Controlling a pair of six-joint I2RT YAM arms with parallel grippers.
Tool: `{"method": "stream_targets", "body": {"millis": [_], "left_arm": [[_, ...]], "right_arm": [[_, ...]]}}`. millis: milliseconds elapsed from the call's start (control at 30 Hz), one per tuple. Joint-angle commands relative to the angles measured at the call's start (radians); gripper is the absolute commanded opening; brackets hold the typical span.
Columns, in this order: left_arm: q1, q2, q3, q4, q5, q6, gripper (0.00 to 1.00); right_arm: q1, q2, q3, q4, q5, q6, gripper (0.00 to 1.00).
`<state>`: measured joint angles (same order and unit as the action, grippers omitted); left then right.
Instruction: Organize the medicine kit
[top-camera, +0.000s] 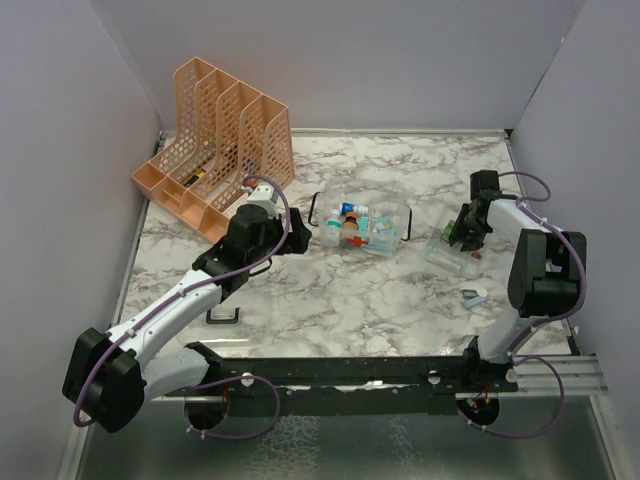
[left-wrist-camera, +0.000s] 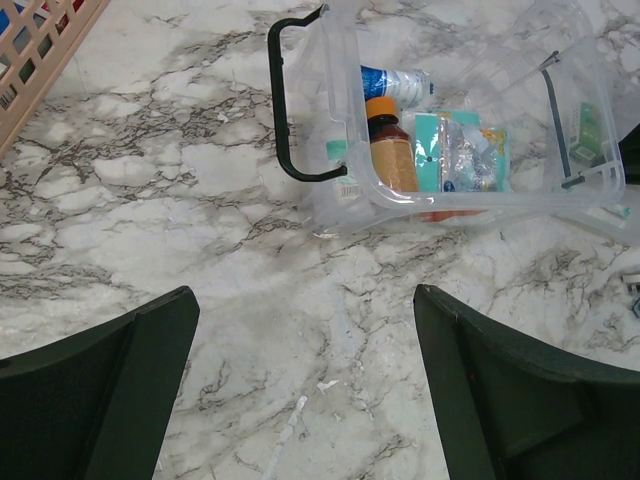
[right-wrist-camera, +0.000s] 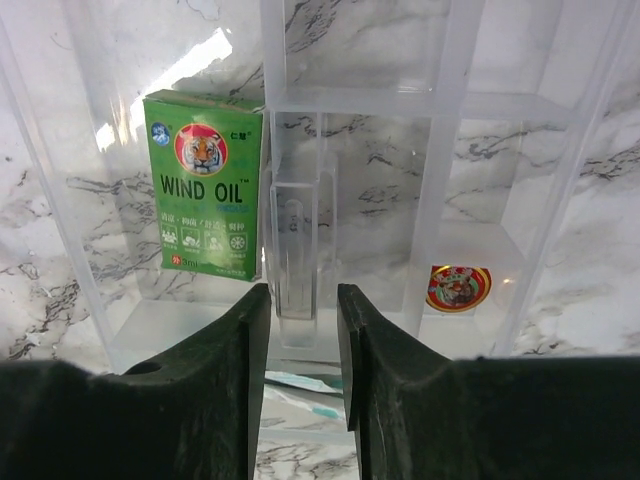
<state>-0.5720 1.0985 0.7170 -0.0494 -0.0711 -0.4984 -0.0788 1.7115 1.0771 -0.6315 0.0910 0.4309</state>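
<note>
The medicine kit (top-camera: 385, 245) is a clear box with a black handle (top-camera: 316, 209), standing mid-table without a lid. It holds a brown bottle (left-wrist-camera: 392, 150), a blue-and-white bottle (left-wrist-camera: 395, 80) and a teal packet (left-wrist-camera: 460, 150). My left gripper (top-camera: 292, 232) is open and empty just left of the kit, over bare marble in the left wrist view (left-wrist-camera: 305, 300). My right gripper (top-camera: 462, 232) stands over a clear divider tray (top-camera: 452, 257). Its jaws (right-wrist-camera: 303, 290) narrowly straddle the tray's upright centre post (right-wrist-camera: 300, 240), with a small gap on the right. The tray holds a green Wind Oil box (right-wrist-camera: 205, 185) and a red round tin (right-wrist-camera: 458, 287).
An orange mesh file rack (top-camera: 215, 140) stands at the back left. A loose black clip (top-camera: 222, 316) lies near the left arm. A small white-and-blue item (top-camera: 475, 296) lies front right. A teal-and-white item lies in the tray's long compartment. Walls close in on three sides.
</note>
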Motion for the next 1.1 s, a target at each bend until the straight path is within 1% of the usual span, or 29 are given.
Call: {"method": "stream_targets", "body": {"millis": [0,67,267,300,433,500,600,1067], "left_arm": [[-0.009,-0.006,0.010,0.039,-0.005,0.002,0.93],[-0.008,0.001,0.013,0.038,-0.006,-0.003,0.93],[-0.028,0.045,0.040,0.041,0.002,-0.010,0.93],[-0.030,0.051,0.044,0.040,0.001,-0.008,0.93],[-0.035,0.060,0.050,0.034,-0.008,-0.006,0.93],[-0.035,0.060,0.052,0.030,-0.013,-0.001,0.93],[-0.035,0.058,0.055,0.021,-0.026,0.008,0.93],[-0.035,0.075,0.104,-0.011,-0.060,0.027,0.93]], "right_arm": [[0.001,0.050,0.029,0.023,-0.007,-0.011,0.34],[0.001,0.060,0.033,0.023,0.000,-0.011,0.33],[0.000,0.082,0.027,0.041,-0.006,-0.016,0.27],[0.000,0.080,0.025,0.046,-0.004,-0.016,0.24],[0.001,0.060,0.017,0.048,0.009,-0.017,0.09],[0.001,0.038,0.015,0.048,0.014,-0.017,0.05],[0.001,0.004,0.027,0.032,0.025,-0.015,0.01],[0.002,-0.135,0.138,-0.088,0.039,-0.057,0.01]]}}
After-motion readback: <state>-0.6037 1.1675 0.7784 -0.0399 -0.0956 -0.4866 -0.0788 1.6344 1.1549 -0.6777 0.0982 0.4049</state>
